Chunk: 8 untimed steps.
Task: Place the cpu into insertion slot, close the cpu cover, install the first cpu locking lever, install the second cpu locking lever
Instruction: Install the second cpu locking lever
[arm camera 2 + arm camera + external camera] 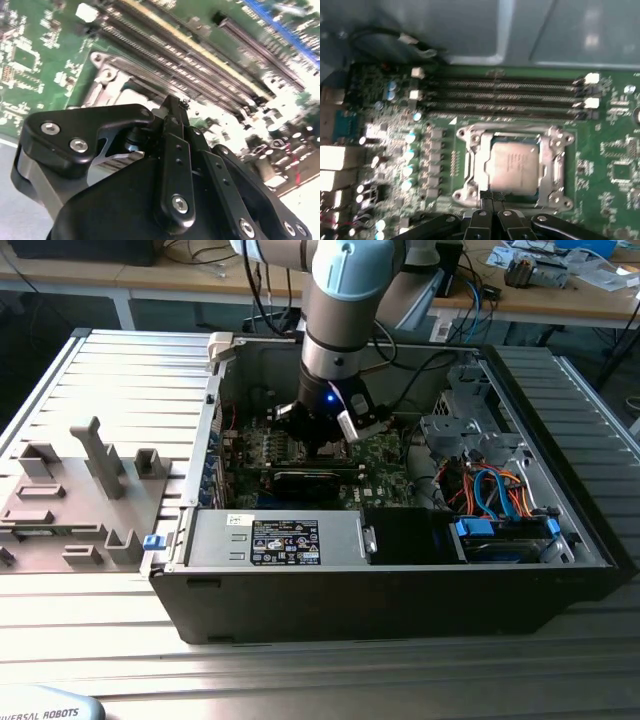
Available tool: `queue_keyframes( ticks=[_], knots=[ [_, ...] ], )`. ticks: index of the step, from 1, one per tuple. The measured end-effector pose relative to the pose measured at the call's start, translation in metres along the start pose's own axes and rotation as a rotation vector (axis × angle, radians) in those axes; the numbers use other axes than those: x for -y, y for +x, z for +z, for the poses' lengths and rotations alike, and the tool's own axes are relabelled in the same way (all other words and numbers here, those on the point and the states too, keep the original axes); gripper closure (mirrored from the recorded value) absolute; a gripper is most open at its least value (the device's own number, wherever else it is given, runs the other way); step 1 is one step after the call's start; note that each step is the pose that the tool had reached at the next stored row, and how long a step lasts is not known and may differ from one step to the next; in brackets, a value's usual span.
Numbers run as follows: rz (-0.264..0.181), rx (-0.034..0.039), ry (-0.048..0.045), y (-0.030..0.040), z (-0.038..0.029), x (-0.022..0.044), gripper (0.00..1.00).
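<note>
First wrist view: the cpu (514,165) lies flat in the insertion slot (470,167), its dull silver top showing through the square window of the cpu cover (555,160), which lies down around it. The gripper (492,204) stands at the near edge of the socket, its two black fingertips pressed together with no gap between them and nothing visibly held. Four long memory slots (505,97) run in parallel on the far side of the socket, across the green motherboard (615,170).

Second wrist view: the gripper (176,107), fingers clenched, has its tip just beside the silver socket frame, with the memory slots (200,65) beyond.

Exterior view: the arm (345,310) reaches down into the open computer case (400,600), with the gripper (322,440) low over the motherboard (385,455). A grey fixture tray (70,490) rests at the exterior view's left of the case.
</note>
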<state>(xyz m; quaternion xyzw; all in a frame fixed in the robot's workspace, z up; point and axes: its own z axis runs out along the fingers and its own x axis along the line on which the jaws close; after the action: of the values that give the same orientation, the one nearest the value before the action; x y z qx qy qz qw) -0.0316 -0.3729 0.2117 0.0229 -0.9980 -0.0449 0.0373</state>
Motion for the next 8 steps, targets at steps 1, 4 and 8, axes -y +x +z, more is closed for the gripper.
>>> queue_keyframes(
  ticks=[1,4,8],
  knots=[
    [0.0,-0.0002,-0.0007,-0.0009,0.0001,-0.0028,0.89],
    [-0.001,-0.0002,-0.0007,-0.0014,-0.0012,-0.0084,0.89],
    [-0.001,-0.0003,-0.0008,-0.0008,-0.0107,-0.0116,0.89]
  ],
)
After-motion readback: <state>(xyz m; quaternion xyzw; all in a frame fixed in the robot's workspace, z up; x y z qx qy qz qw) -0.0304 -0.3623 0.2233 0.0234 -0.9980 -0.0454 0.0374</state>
